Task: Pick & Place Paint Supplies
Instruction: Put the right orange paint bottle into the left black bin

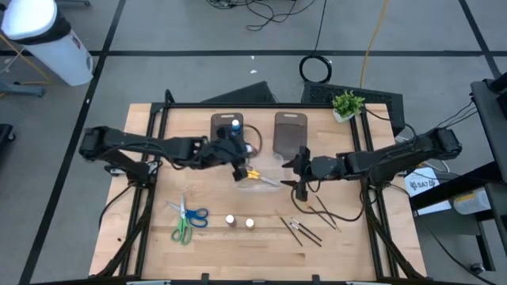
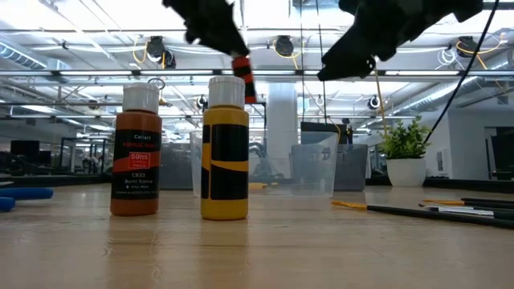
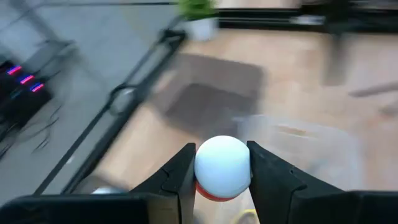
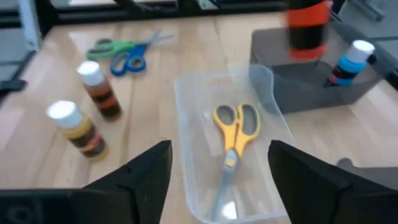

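Over the left tray | my left gripper had jaws clamped on a red paint bottle, held off the surface | light, rigid, slick plastic, best pinched at the cap | right gripper jaws apart over the clear box.

**Count of supplies around the clear box**

Paint bottles: four — two on the table nearer than the clear box, one blue in the left tray beyond it, one orange held above. Scissors: three — yellow inside the box, blue and green to its left. Trays: two. Potted plant: one.
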Robot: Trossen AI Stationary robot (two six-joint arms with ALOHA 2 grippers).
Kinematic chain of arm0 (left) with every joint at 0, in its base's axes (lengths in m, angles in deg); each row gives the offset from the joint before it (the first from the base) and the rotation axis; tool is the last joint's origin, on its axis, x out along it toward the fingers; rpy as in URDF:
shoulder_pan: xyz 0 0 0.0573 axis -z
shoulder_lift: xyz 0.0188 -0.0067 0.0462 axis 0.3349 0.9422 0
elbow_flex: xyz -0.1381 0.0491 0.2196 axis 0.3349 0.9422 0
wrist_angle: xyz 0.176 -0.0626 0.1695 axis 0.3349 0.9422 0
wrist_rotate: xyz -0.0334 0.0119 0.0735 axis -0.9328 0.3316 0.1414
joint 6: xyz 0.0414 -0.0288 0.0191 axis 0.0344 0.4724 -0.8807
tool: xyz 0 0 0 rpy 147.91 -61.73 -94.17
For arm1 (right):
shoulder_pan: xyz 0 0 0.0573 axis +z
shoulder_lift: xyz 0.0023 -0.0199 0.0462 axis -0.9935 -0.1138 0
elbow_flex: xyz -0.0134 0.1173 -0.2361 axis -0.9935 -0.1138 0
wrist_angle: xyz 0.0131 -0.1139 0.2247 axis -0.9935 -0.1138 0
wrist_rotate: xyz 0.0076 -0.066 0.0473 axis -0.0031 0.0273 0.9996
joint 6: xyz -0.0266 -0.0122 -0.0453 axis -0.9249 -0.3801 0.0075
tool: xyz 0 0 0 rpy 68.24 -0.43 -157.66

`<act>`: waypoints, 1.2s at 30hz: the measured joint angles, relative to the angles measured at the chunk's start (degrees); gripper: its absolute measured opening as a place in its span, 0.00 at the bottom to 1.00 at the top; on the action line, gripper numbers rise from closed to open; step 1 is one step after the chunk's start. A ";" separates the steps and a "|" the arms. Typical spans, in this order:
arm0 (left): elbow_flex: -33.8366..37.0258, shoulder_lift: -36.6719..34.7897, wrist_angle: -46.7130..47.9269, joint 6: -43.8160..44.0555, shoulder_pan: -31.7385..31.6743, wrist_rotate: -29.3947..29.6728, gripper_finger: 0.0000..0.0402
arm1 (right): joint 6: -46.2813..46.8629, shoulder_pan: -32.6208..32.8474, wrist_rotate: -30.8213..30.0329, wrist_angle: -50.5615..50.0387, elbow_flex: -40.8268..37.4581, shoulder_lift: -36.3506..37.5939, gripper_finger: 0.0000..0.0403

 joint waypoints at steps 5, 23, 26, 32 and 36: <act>7.45 -6.46 1.77 8.87 -4.63 7.21 0.31 | 0.02 -0.03 -0.10 -0.57 0.00 0.68 0.62; 16.39 -5.04 -3.28 18.62 -23.04 -2.34 0.31 | -0.18 -0.03 -0.23 0.73 0.00 0.66 0.60; 16.37 -3.40 -4.08 19.46 -24.42 -2.37 0.31 | -0.17 -0.03 -0.23 0.73 0.00 0.66 0.60; 16.28 0.25 -4.64 20.38 -26.83 -4.82 0.31 | -0.20 -0.03 -0.23 1.01 0.00 0.66 0.60; 16.28 1.86 -4.66 21.19 -28.46 -6.78 0.31 | -0.20 -0.03 -0.23 1.07 0.00 0.66 0.60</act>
